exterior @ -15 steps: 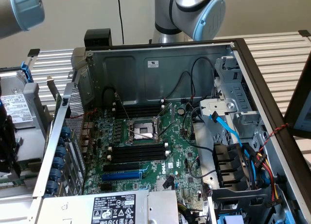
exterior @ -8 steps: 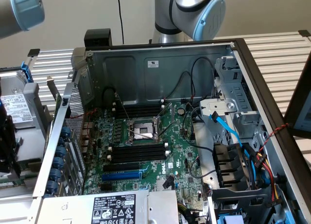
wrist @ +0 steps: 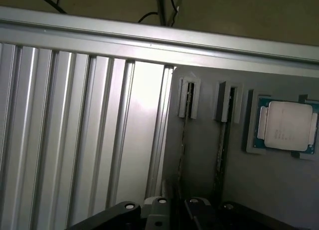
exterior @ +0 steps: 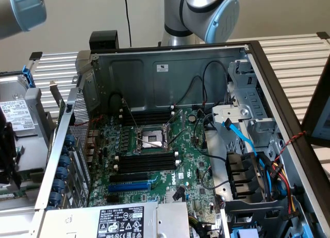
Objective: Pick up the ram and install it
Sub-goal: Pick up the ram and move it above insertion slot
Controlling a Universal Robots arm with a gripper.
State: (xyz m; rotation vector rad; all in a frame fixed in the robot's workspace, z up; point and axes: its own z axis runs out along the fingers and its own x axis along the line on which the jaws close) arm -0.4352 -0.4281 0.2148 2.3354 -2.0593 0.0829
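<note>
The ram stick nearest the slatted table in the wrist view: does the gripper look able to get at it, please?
Probably yes: the gripper sits close to the ram stick, which stands edge-on in its holder, with nothing seen between them.

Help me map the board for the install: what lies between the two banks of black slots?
The CPU socket, metal-framed, sits between the upper black slots and the lower black slots, seen in the exterior view.
</note>
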